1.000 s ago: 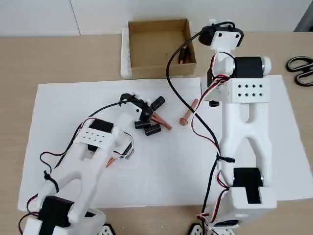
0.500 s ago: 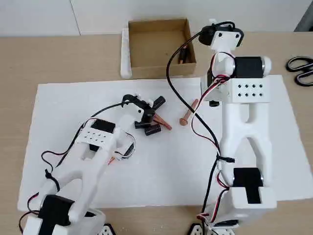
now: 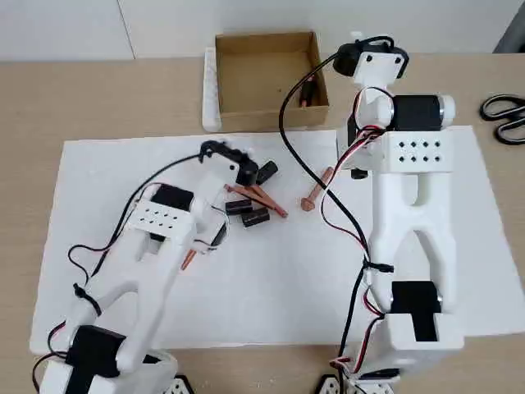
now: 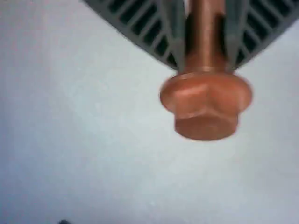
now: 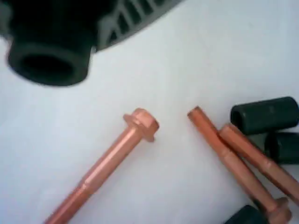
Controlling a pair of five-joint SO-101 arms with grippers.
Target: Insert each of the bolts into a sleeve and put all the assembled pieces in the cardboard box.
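**Mia:** What are the left jaws doing?

**Tom:** The left gripper (image 4: 205,44) is squeezed tight on a bolt (image 4: 205,105). One finger (image 4: 173,28) presses on each side of the thin part. The fat six-sided head sticks out past the tips and hangs over the white sheet (image 4: 70,140).

**Mia:** And the arm behind those jaws?

**Tom:** The left arm (image 3: 156,238) is bent like an elbow and leans forward over the sheet. Its far end is right by a little heap of loose sleeves (image 3: 257,217) and two bolts (image 3: 261,197).

**Mia:** Now the right jaws?

**Tom:** The right gripper (image 5: 56,39) is closed on a dark sleeve (image 5: 46,63). The sleeve's round hole faces out, and it is up off the sheet.

**Mia:** What is near those jaws?

**Tom:** A loose bolt (image 5: 107,163) lies flat just past them. It touches nothing else. A bit farther out are the two bolts (image 5: 223,151), side by side, with the loose sleeves (image 5: 264,114) next to them.

**Mia:** How does the right arm stand?

**Tom:** The right arm (image 3: 410,197) stretches straight ahead, and its wrist tips down. The cardboard box (image 3: 271,121) sits to the left of the wrist, with a copper and dark piece (image 3: 305,92) inside it by one wall. Scissors (image 3: 504,115) lie far off on the table (image 3: 98,98).
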